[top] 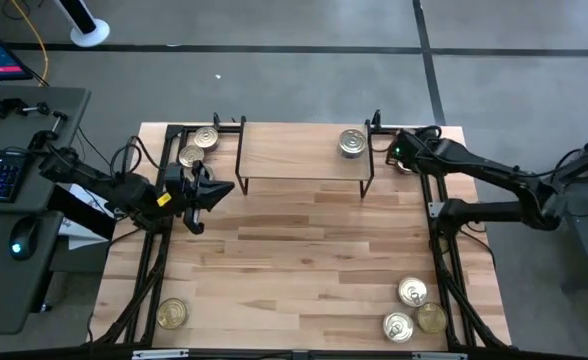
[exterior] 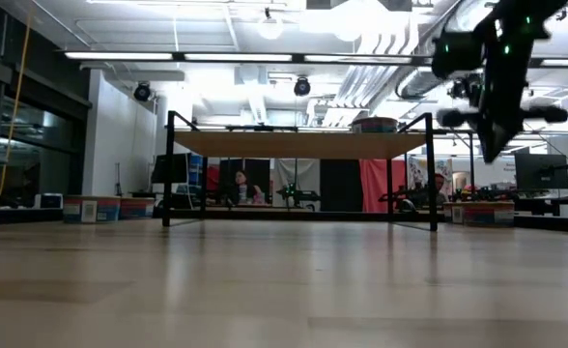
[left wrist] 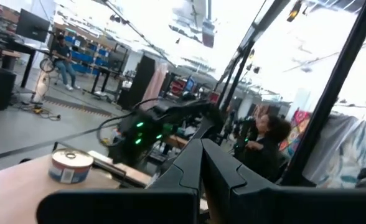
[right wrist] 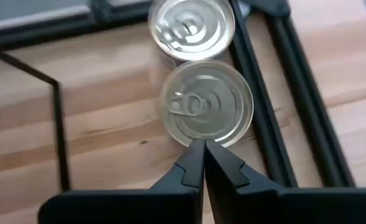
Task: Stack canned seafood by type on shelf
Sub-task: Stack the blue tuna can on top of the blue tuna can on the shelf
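The shelf (top: 304, 158) stands at the table's far middle on black wire legs, with one silver-lidded tin (top: 352, 143) on its right end, also seen in the low view (exterior: 373, 125). Three tins (top: 191, 155) lie on the table left of the shelf. Two more tins (right wrist: 206, 102) lie on the table right of the shelf, side by side. My right gripper (right wrist: 203, 146) hangs shut above them, pointing down, raised off the table (exterior: 497, 145). My left gripper (top: 219, 188) is shut and hovers left of the shelf, pointing toward it.
Three tins (top: 412, 291) cluster at the near right corner, and one tin (top: 172, 314) lies at the near left corner. Black frame rails (top: 442, 250) run along both table sides. The middle of the plank table (top: 294, 260) is bare wood.
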